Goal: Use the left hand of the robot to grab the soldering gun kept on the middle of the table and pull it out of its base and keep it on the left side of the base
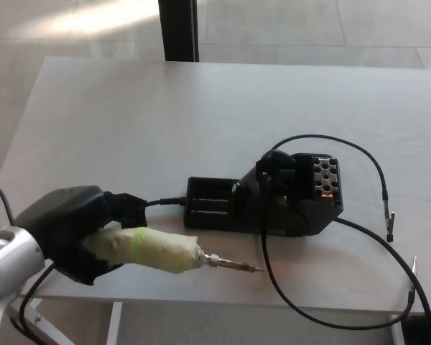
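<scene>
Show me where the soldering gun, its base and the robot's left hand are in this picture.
soldering gun (154, 249), head view, on its taped handle.
base (287, 208), head view, on its black sloped body.
left hand (75, 230), head view, on the back of the hand.

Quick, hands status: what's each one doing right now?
Left hand: shut on the soldering gun, its tip pointing right in front of the base.
Right hand: not in view.

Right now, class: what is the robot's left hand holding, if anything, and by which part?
The left hand holds the soldering gun by the rear of its taped handle; the metal tip points right, in front of the base.
</scene>
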Robot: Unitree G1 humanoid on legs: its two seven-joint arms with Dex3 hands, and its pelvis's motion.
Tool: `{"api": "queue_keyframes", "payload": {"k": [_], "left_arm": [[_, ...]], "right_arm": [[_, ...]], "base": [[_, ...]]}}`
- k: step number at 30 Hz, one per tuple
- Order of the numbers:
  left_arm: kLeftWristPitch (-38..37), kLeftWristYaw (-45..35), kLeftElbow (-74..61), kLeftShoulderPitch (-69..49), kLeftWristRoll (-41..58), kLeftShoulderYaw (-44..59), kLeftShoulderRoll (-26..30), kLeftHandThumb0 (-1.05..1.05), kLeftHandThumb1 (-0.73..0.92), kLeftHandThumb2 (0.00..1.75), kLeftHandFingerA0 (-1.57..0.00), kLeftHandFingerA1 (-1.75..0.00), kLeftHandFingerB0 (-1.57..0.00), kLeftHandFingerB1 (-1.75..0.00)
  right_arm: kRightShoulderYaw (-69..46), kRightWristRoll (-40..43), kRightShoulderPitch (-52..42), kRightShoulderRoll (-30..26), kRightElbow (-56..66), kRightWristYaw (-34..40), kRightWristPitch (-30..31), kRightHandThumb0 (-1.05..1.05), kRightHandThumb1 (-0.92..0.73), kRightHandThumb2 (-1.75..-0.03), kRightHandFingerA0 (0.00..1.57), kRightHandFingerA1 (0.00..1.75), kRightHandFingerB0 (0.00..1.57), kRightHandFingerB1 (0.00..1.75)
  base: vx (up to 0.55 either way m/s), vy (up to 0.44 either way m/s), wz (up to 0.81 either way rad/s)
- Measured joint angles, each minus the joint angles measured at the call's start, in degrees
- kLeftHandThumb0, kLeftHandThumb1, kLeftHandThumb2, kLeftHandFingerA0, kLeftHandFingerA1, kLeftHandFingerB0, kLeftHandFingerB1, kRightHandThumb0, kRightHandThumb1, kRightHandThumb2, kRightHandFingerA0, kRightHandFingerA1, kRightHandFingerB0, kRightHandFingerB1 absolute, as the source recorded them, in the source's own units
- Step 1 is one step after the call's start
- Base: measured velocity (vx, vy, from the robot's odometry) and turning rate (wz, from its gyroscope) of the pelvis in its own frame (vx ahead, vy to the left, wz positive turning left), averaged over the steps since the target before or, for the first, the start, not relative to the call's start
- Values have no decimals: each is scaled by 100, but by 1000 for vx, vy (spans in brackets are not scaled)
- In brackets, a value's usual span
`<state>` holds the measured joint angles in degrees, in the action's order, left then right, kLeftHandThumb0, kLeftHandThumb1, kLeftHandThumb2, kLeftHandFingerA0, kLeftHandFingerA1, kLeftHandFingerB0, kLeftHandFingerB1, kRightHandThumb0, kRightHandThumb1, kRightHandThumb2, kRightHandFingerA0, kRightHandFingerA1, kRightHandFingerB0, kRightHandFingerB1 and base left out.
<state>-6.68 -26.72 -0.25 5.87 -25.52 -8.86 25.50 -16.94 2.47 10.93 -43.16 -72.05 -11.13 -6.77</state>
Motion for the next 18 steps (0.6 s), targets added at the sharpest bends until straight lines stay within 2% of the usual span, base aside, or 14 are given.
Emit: {"api": "queue_keyframes", "payload": {"k": [1, 2, 6, 10, 11, 12, 13, 14, 15, 16, 17, 18], "left_arm": [[78, 15, -1, -4, 0, 24, -65, -17, 59, 111, -90, -169, -74, -138], [134, 23, -1, -8, 0, 38, -101, -19, 57, 118, -88, -171, -73, -142], [428, 56, 0, -62, 7, 112, -231, -17, 61, 112, -89, -173, -72, -143], [621, 66, 3, -126, 15, 123, -284, -18, 57, 118, -92, -169, -74, -146], [656, 66, 4, -130, 20, 124, -286, -18, 57, 118, -92, -169, -74, -147], [686, 66, 6, -132, 26, 124, -286, -19, 57, 118, -91, -168, -74, -146], [716, 66, 6, -133, 29, 123, -285, -21, 56, 116, -91, -166, -75, -145], [759, 65, -3, -135, 27, 119, -282, -22, 59, 110, -90, -161, -75, -136], [799, 65, -29, -141, 16, 106, -275, -26, 68, 92, -98, -135, -71, -106], [862, 68, -85, -150, -29, 70, -259, -26, 68, 92, -98, -135, -71, -106], [913, 72, -130, -160, -71, 38, -251, -30, 73, 76, -83, -120, -59, -74], [965, 77, -163, -165, -119, -1, -242, -30, 73, 76, -83, -120, -59, -74]], "right_arm": [[0, 1, 0, 0, 0, 0, 0, -101, -39, -131, 134, 94, 70, 117], [0, 2, 0, 0, 2, 0, 0, -91, -37, -128, 135, 98, 72, 115], [0, 8, 0, 0, 10, -11, 0, -96, -39, -130, 133, 94, 71, 115], [0, 9, 0, 0, 12, -11, 0, -98, -39, -130, 134, 93, 71, 117], [0, 9, 0, 0, 13, -11, 0, -96, -32, -126, 139, 86, 67, 128], [0, 8, 0, 0, 14, -11, 0, -96, -32, -126, 138, 86, 67, 129], [0, 8, 0, 0, 15, -11, 0, -101, -39, -131, 134, 93, 71, 117], [0, 9, 0, 0, 15, -11, 0, -94, -38, -128, 136, 97, 73, 116], [0, 9, -1, 0, 16, -12, 0, -104, -40, -132, 134, 92, 70, 117], [-1, 10, -2, 0, 16, -11, -1, -104, -40, -132, 134, 92, 70, 117], [-1, 10, -2, 0, 16, -11, -1, -104, -40, -132, 134, 92, 70, 117], [-2, 10, -2, 0, 16, -12, -1, -104, -40, -132, 134, 92, 70, 117]], "base": [[0, 0, 0], [0, 0, 0], [0, 0, 0], [0, 0, 0], [0, 0, 0], [0, 0, 0], [0, 0, 0], [0, 0, 0], [0, 0, 0], [0, 0, 0], [0, 0, 0], [0, 0, 0]]}}
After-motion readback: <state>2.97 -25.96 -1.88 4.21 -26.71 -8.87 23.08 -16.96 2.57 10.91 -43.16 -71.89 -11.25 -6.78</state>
